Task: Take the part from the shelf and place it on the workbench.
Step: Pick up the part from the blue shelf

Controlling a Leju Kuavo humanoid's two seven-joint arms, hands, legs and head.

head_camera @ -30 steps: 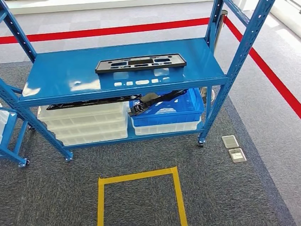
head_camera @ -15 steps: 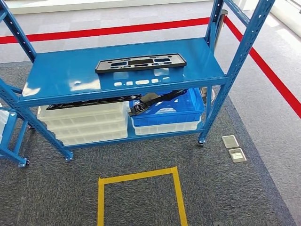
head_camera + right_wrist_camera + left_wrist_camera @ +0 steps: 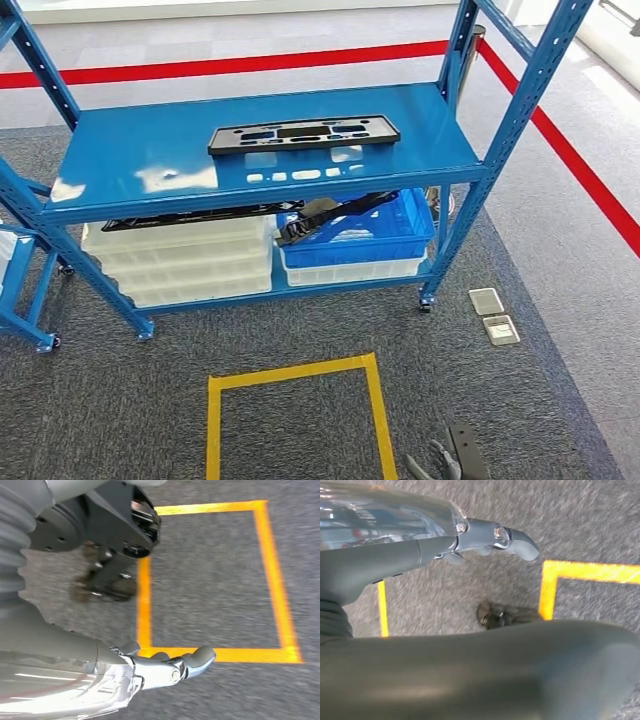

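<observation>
Head looks down at shelf (image 3: 256,150); wrists, seemingly floorward, share yellow tape (image 3: 215,654).

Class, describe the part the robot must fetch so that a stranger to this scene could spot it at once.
Find the blue metal shelf standing on grey carpet. On its upper deck lies the part, a long flat black plastic panel with rectangular cut-outs. It lies alone on that deck, while other black pieces sit below in the blue bin and on the white trays.

Yellow tape square (image 3: 296,415) on grey carpet (image 3: 528,380) (red line (image 3: 226,68) behind).
</observation>
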